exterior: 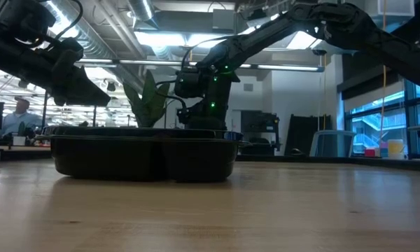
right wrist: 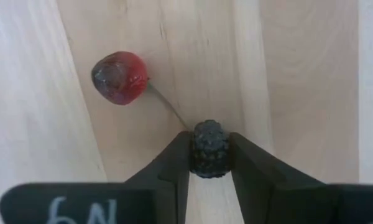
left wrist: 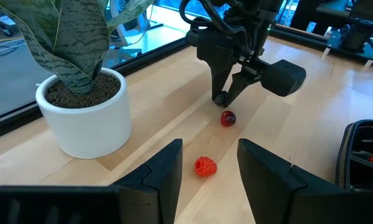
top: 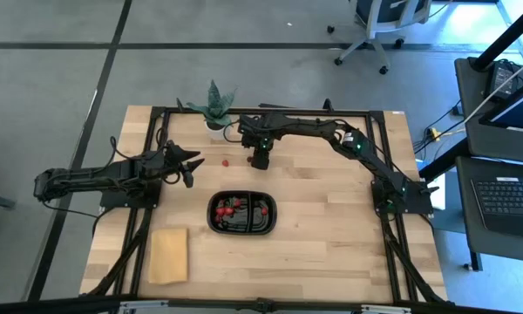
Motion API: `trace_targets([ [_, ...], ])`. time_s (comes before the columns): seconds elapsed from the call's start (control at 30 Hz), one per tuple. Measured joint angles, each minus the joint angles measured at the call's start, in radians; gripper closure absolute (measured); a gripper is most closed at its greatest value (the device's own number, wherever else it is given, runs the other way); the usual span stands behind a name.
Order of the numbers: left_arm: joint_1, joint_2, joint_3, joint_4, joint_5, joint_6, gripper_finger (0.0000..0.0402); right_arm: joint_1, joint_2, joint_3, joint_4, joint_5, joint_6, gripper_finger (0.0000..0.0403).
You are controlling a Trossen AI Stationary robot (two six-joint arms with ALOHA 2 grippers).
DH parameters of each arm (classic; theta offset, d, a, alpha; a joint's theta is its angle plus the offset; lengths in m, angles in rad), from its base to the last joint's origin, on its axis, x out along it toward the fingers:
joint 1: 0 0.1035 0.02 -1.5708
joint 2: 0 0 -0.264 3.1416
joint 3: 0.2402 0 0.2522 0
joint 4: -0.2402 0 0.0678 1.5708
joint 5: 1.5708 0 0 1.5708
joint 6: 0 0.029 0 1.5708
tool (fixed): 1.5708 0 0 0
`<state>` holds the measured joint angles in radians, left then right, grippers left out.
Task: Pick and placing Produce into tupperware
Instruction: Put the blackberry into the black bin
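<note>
Right tool gripping blackberry, cherry stem toward it

Potted plant crowding table's back edge, cherry just beside right fingers

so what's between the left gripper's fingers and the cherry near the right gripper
A raspberry on bare wood, just ahead of the open left gripper, with the cherry beyond it; the left wrist view shows this.

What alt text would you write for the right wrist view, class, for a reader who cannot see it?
The right gripper pinches a dark blackberry between its two black fingers, just above a pale wooden table. Beside the blackberry lies a red cherry, its thin stem pointing toward the blackberry.
</note>
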<state>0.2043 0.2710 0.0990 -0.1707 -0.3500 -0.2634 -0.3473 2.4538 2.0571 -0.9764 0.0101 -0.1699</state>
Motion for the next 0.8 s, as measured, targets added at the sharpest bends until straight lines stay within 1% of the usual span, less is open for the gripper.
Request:
trace_targets([
  [0.3, 0.0, 0.0, 0.0, 0.0, 0.0, 0.0, 0.0255, -0.001, 0.002, 0.007, -0.018, 0.001, 0.007, 0.0298],
  [0.47, 0.0, 0.0, 0.0, 0.0, 0.0, 0.002, 0.0255, -0.003, 0.014, 0.092, -0.132, 0.016, 0.007, 0.0305],
  [0.53, 0.0, 0.0, 0.0, 0.0, 0.0, 0.002, 0.0255, -0.004, 0.014, 0.153, -0.157, 0.015, 0.008, 0.0304],
  [0.67, 0.0, 0.0, 0.0, 0.0, 0.0, 0.003, 0.0255, 0.002, 0.009, 0.279, -0.287, 0.013, 0.033, 0.0302],
  [0.7, 0.0, 0.0, 0.0, 0.0, 0.0, 0.003, 0.0255, 0.007, 0.009, 0.296, -0.307, 0.012, 0.036, 0.0302],
  [0.8, 0.0, 0.0, 0.0, 0.0, 0.0, 0.003, 0.0255, 0.028, -0.043, 0.268, -0.328, -0.006, 0.059, 0.0303],
])
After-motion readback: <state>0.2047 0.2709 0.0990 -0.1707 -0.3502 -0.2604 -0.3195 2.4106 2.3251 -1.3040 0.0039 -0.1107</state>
